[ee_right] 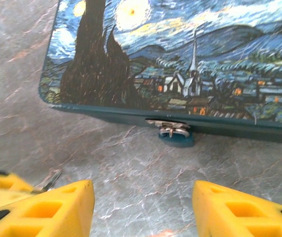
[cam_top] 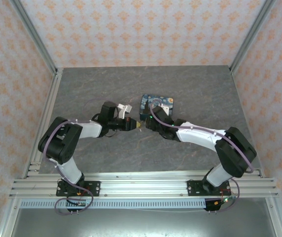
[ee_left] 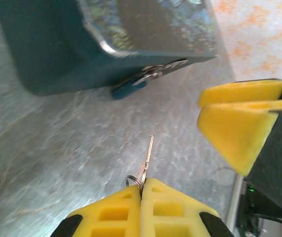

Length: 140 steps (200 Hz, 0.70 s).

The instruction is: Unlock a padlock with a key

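Padlock (ee_right: pixel 174 132) shows in the right wrist view as a tiny metal piece hanging at the latch on the near wall of the blue box (ee_right: pixel 180 59). It is too small for me to tell which way it faces. The right gripper (ee_right: pixel 142 197) waits just near of it with its 2 fingers spread wide and nothing between them.

In the left wrist view, the left gripper (ee_left: pixel 141 197) has its fingers pressed together on the bow of the key (ee_left: pixel 148 155). The blade sticks out toward the latch, with a stretch of bare table (ee_left: pixel 57 163) between them.

From the top view, both grippers meet just near of the box, the left gripper (cam_top: pixel 134 126) tip to tip with the right gripper (cam_top: pixel 147 123).

I judge the step in hand to be the approach with the key. Next, the right gripper would need to take the key from the left and bring it to the lock.
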### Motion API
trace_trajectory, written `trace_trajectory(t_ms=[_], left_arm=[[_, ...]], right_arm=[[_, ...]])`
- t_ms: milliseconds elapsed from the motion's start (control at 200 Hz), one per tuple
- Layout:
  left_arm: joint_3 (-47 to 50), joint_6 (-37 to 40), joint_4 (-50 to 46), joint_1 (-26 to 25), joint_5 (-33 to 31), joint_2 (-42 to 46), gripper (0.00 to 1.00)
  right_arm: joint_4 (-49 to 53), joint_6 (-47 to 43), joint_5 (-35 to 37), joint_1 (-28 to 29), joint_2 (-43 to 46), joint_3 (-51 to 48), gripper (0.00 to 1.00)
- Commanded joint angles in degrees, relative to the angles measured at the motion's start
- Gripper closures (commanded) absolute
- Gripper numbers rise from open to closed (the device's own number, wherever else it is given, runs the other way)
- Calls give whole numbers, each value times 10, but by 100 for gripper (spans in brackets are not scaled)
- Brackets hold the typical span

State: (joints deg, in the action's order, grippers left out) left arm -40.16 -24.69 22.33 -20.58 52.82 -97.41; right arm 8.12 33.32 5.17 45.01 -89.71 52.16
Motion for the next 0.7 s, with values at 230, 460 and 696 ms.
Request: trace_trajectory(t_ms=[230,460,696], left_arm=[[48,65,-66,-2,-133,93,100],[47,89,-98,-3,-149,115,100],[53,102,-98,-5,-152,120,100]], right_arm=[[72,-13,129,10,-107,75,45],[63,-12,134,10,-149,102,46],[62,-12,140,9,-184,131,48]])
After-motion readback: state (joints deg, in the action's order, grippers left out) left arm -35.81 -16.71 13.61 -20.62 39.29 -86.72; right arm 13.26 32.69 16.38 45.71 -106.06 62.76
